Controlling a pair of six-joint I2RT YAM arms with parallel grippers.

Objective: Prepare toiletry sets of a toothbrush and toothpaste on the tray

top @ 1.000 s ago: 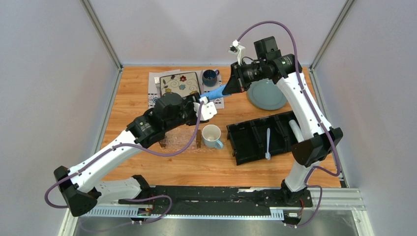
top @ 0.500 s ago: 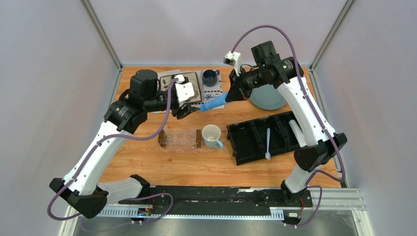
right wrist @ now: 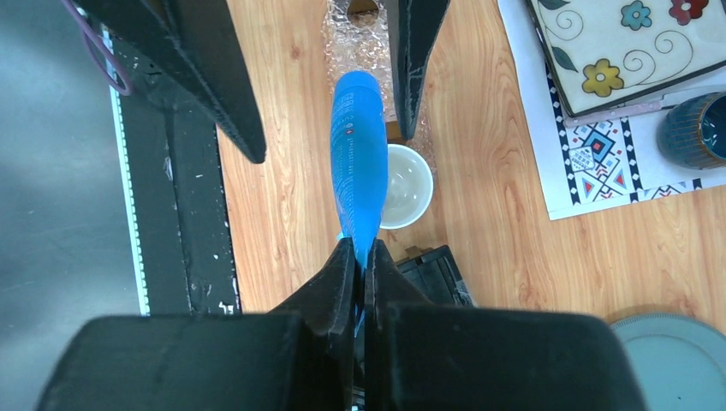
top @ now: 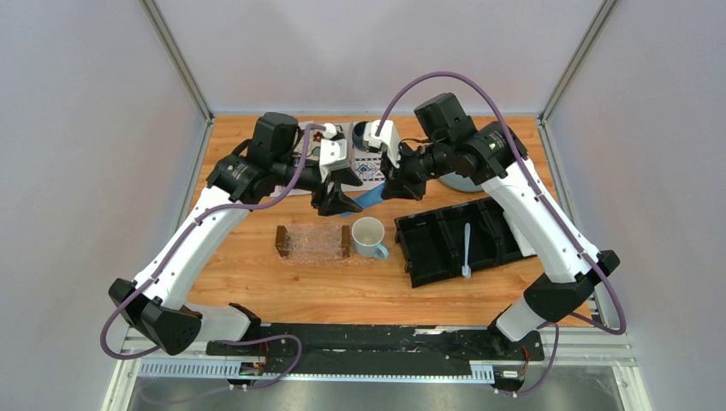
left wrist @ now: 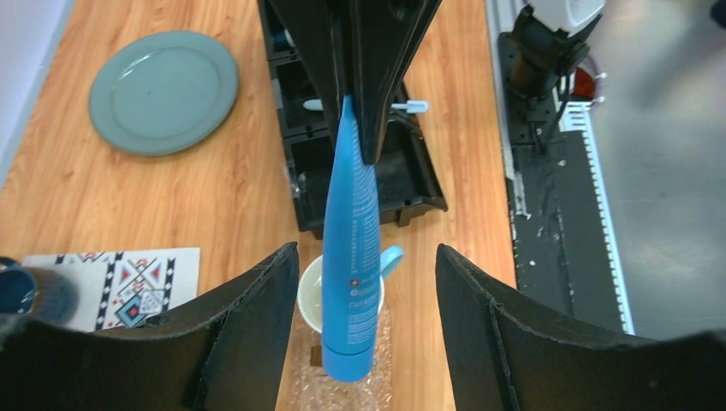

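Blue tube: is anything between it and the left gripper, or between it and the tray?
Nothing visible. The open left gripper flanks the tube; the tray lies below, mug beside it.

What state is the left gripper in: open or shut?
Open: on the left gripper, both fingers stand clear of the blue tube between them; the right gripper pinches its flat end.

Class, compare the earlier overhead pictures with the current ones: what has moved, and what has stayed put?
The left arm turned and shifted a little. The left gripper now stands open around the cap end of the blue tube. The right gripper, shut on the tube, carried it nearer. Tray, mug and toothbrush stayed put.
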